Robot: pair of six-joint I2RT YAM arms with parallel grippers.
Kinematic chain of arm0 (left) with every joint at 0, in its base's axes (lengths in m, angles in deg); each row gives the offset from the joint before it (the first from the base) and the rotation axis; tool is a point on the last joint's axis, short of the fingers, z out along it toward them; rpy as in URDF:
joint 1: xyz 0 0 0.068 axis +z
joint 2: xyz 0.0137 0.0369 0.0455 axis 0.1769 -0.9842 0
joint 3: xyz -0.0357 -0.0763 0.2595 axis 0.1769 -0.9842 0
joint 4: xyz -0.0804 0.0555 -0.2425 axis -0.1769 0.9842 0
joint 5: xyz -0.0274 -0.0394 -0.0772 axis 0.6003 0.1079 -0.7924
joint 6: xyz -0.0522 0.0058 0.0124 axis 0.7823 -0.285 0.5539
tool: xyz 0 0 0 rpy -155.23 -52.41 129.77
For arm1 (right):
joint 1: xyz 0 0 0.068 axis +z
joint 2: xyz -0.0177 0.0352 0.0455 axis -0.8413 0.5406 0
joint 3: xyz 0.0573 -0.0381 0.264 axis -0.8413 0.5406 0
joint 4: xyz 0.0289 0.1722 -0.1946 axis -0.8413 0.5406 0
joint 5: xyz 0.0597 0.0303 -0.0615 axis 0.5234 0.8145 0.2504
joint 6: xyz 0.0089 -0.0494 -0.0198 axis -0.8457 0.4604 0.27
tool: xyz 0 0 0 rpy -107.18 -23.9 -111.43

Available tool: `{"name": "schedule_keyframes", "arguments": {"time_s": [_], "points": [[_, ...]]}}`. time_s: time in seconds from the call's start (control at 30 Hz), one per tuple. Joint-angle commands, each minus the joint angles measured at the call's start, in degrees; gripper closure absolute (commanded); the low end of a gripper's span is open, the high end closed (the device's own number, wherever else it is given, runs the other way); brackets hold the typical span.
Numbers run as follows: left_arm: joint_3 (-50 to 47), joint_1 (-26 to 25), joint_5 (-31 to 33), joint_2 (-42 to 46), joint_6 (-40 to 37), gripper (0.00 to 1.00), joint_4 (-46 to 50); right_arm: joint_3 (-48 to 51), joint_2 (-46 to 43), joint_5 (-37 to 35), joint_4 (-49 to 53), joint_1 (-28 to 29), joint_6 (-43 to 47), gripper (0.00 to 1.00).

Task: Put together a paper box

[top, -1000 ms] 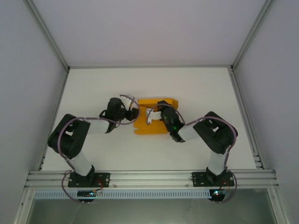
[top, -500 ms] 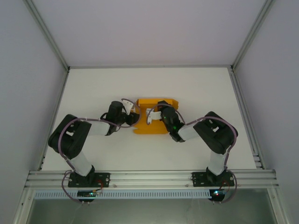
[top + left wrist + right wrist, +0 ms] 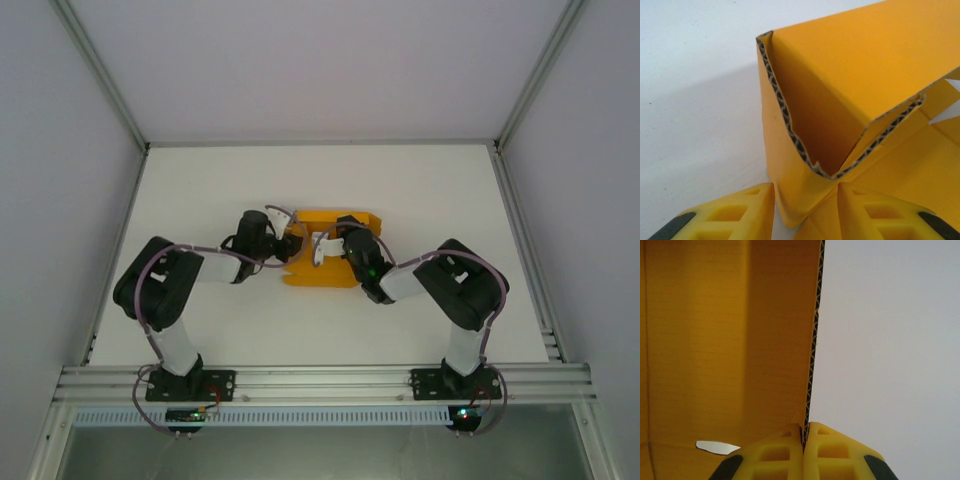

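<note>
The paper box (image 3: 318, 276) lies near the middle of the white table (image 3: 200, 190), partly folded, with a wall standing up. The left gripper (image 3: 291, 246) is at the box's left edge. In the left wrist view its yellow fingers (image 3: 735, 217) stand apart on either side of a folded corner, close against the card; I cannot tell whether they pinch it. The right gripper (image 3: 324, 248) is over the box's middle. Its fingers (image 3: 772, 456) are pressed together on the edge of an upright wall.

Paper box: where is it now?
Top view: the paper box lies at the middle of the table, right gripper pinching one wall, left gripper straddling its left corner.
</note>
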Motion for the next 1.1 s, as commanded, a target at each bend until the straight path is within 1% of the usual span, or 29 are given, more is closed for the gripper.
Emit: {"name": "schedule_keyframes", "arguments": {"time_s": [0.0,0.1,0.17,0.27,0.37,0.43,0.5,0.57,0.63,0.7,0.73,0.77,0.8,0.83,0.9,0.93,1.03,1.07], "points": [[2.31,-0.17,0.05,-1.43,-0.05,0.64,-5.00,-0.27,0.15,0.03,5.08,0.72,-0.54,1.00],[3.30,-0.17,1.11,-2.62,1.05,0.67,-6.43,-0.63,0.24,0.13,6.70,0.70,-1.51,1.00],[4.10,-0.40,3.16,-3.60,2.19,0.69,-7.09,-0.62,0.32,0.35,7.18,0.80,-2.05,1.00],[4.76,-0.72,4.91,-4.78,3.53,0.74,-8.57,-0.71,0.58,0.49,7.96,0.79,-2.50,1.00],[3.71,-1.23,5.11,-5.03,3.97,0.78,-11.89,-0.75,0.76,0.37,8.12,0.72,-2.81,1.00],[3.48,-1.32,6.28,-5.31,4.68,0.82,-13.03,-0.72,0.63,0.36,8.32,0.78,-3.24,1.00],[4.27,-1.67,9.27,-6.07,6.30,0.94,-13.03,-0.80,0.41,0.53,8.97,0.73,-3.98,1.00],[5.34,-2.42,12.80,-6.84,7.37,1.00,-11.59,-1.05,0.40,0.51,9.68,0.85,-4.69,1.00],[6.31,-3.65,17.24,-7.26,8.40,1.00,-9.69,-1.01,0.65,0.42,9.56,0.88,-4.88,1.00],[6.74,-4.89,23.14,-7.50,9.92,1.00,-8.63,-1.00,0.85,0.35,9.46,0.90,-5.02,1.00],[6.48,-5.14,23.59,-7.67,9.95,1.00,-9.15,-0.92,0.95,0.38,9.48,0.85,-5.13,1.00],[6.07,-5.05,22.04,-7.78,9.78,1.00,-10.07,-0.92,0.96,0.49,9.63,0.89,-5.23,1.00],[5.75,-5.02,20.94,-7.88,9.75,0.96,-10.86,-0.79,0.96,0.53,9.73,0.89,-5.25,1.00],[5.64,-5.01,19.69,-7.89,9.47,0.89,-11.14,-0.79,0.99,0.62,9.75,0.80,-5.43,1.00],[5.96,-4.77,18.05,-7.90,9.58,0.81,-11.04,-0.84,0.87,0.83,10.12,0.72,-5.66,1.00],[6.21,-4.56,16.79,-7.88,9.59,0.78,-10.95,-0.77,0.81,1.04,10.54,0.71,-5.84,1.00],[7.02,-3.91,14.49,-7.98,9.60,0.76,-10.65,-0.92,0.43,1.29,11.73,0.63,-6.54,1.00],[7.30,-3.95,14.55,-8.12,9.55,0.79,-10.23,-0.85,0.33,1.34,11.91,0.59,-6.72,1.00]]}}
